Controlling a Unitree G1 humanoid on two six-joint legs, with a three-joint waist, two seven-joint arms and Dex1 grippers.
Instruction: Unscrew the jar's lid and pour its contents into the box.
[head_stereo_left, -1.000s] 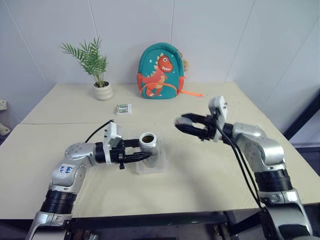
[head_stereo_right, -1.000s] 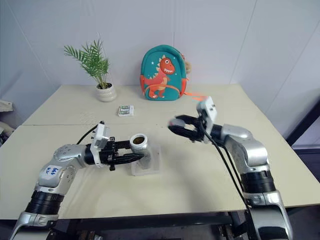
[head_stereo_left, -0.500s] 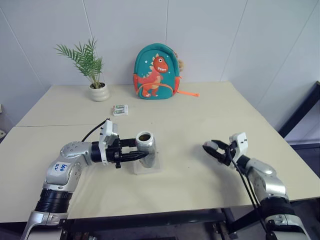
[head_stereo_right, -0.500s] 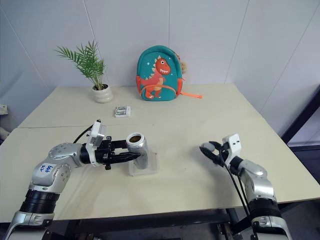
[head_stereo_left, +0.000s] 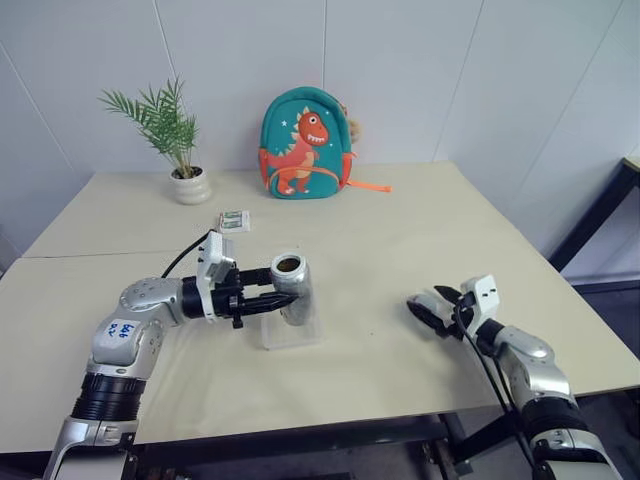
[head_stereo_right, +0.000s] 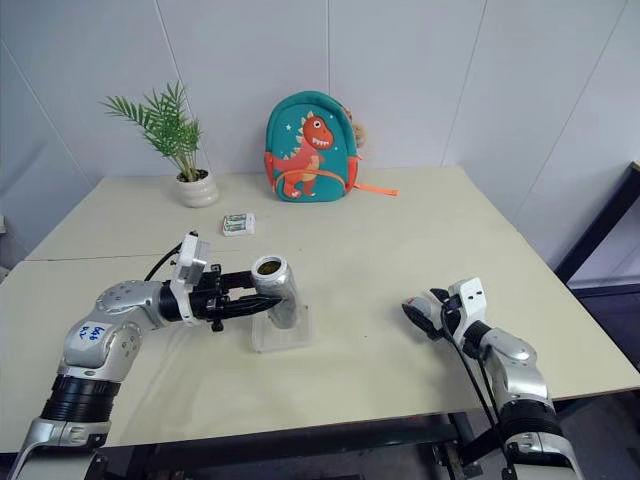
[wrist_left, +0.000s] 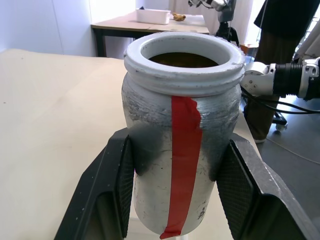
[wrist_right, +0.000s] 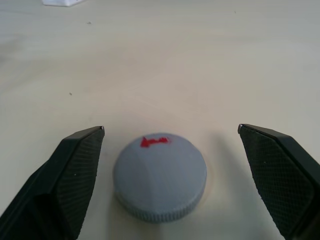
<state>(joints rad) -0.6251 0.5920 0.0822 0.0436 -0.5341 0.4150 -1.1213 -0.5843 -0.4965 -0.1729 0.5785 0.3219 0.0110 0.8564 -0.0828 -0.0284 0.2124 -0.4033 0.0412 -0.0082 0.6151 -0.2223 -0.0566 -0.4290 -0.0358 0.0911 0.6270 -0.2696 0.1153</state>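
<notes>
1. Worktop: one; the right gripper has come down onto it from mid-air.
2. Box: one, beneath the jar.
3. Jar: one, uncapped, clamped by the left gripper.
4. Lid: one, released, lying between the right gripper's wide-spread fingers.

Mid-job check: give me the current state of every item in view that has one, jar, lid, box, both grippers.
jar: open, lid off, upright, held above the box.
lid: off the jar, lying flat on the table, between the right fingers without touching them.
box: on the table below the jar, open-topped.
left gripper: shut on the jar.
right gripper: open, straddling the lid.
</notes>
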